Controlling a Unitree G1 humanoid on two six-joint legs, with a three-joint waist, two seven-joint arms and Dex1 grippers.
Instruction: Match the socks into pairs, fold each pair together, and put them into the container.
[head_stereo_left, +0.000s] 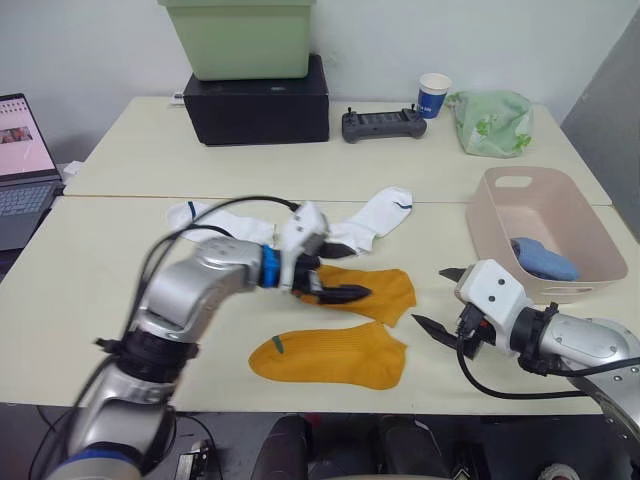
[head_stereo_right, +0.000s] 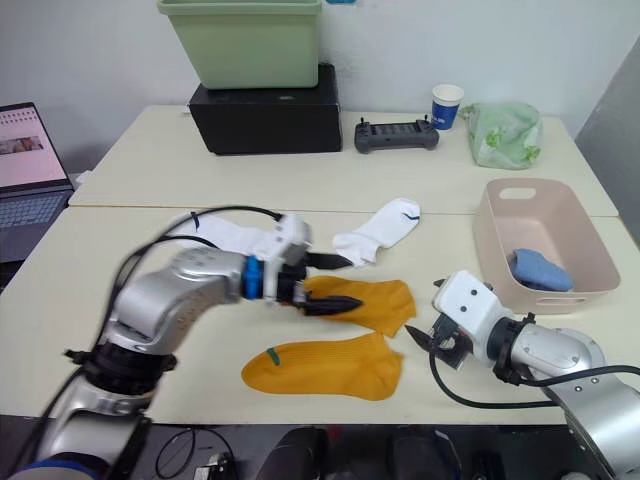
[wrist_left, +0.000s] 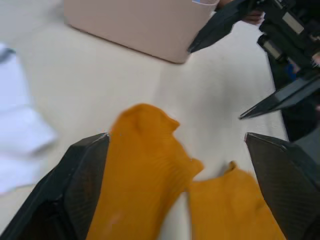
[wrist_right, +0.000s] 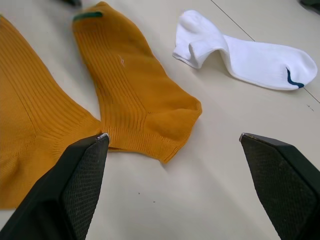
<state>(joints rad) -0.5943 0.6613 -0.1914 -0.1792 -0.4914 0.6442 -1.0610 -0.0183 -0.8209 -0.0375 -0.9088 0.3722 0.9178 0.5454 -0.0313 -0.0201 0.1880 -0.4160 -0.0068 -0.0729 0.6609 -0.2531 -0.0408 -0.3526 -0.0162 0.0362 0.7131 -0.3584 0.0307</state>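
Two mustard-orange socks lie flat near the table's front, one (head_stereo_left: 378, 291) behind the other (head_stereo_left: 330, 358). My left gripper (head_stereo_left: 338, 277) hovers open over the toe end of the rear one, and the left wrist view shows that sock (wrist_left: 142, 170) between the spread fingers. One white sock (head_stereo_left: 385, 212) lies behind the orange ones, another (head_stereo_left: 198, 214) farther left. A light blue sock (head_stereo_left: 545, 258) rests in the pink container (head_stereo_left: 497, 232) at the right. My right gripper (head_stereo_left: 440, 298) is open and empty, between the orange socks and the container.
A green tub (head_stereo_left: 240, 35) sits on a black box (head_stereo_left: 258, 100) at the back. A black controller (head_stereo_left: 378, 125), a blue paper cup (head_stereo_left: 434, 96) and a green-and-white cloth bundle (head_stereo_left: 492, 122) stand at the back right. A laptop (head_stereo_left: 22, 165) is at the left.
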